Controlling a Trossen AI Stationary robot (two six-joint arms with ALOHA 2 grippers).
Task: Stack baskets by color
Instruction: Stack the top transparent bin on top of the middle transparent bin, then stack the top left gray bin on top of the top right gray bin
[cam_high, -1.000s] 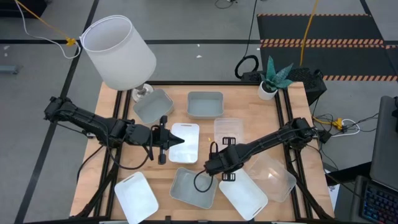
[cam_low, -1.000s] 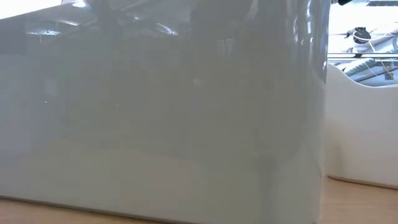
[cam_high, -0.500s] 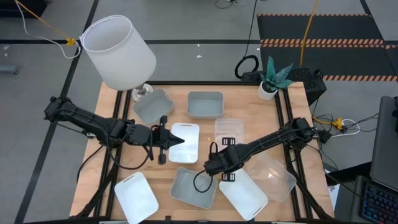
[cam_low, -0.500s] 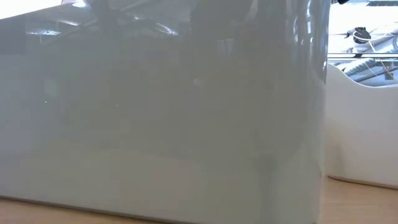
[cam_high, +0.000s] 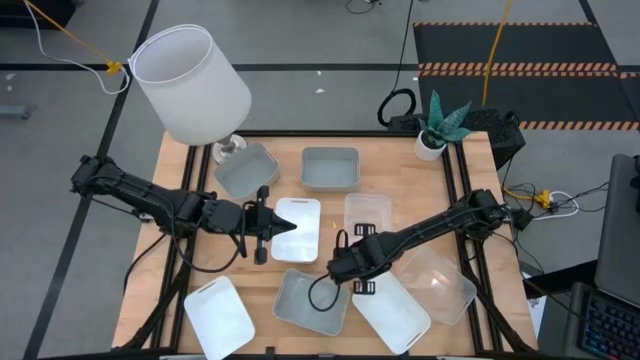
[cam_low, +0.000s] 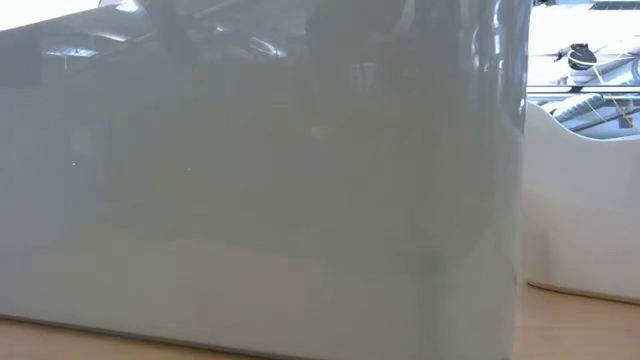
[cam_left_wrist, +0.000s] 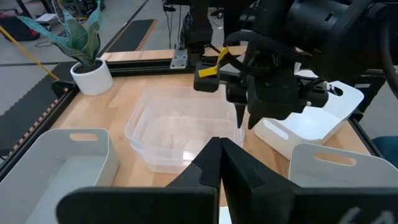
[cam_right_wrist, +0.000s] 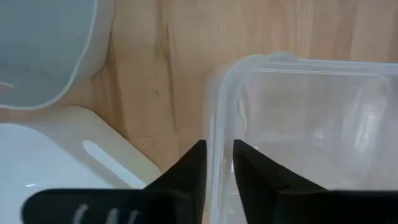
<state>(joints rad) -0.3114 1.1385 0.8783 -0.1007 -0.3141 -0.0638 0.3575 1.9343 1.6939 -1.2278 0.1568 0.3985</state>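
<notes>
Grey-blue baskets (cam_high: 330, 168) (cam_high: 246, 170) (cam_high: 312, 300), white baskets (cam_high: 297, 228) (cam_high: 218, 315) (cam_high: 392, 310) and clear baskets (cam_high: 368, 210) (cam_high: 440, 285) rest separately on their bases on the table, except for two clear baskets stacked one in the other. My right gripper (cam_right_wrist: 217, 163) (cam_high: 358, 248) points down at the middle clear basket (cam_left_wrist: 180, 130). It is slightly open, with one finger on each side of that basket's wall. My left gripper (cam_left_wrist: 221, 163) (cam_high: 264, 232) is shut and holds nothing. It hovers above the table beside the middle white basket. My right gripper comes from above, its fingers (cam_right_wrist: 193, 165) standing on either side of the clear basket's side wall (cam_right_wrist: 217, 118), near a corner. I cannot tell whether they touch the wall. The basket sits in another clear basket.
A big white lampshade (cam_high: 190, 85) stands over the far left corner. A potted plant (cam_high: 437, 125) stands at the far right. In the low view, a grey-blue basket wall (cam_low: 260, 200) and a white basket (cam_low: 585, 210) fill the picture.
</notes>
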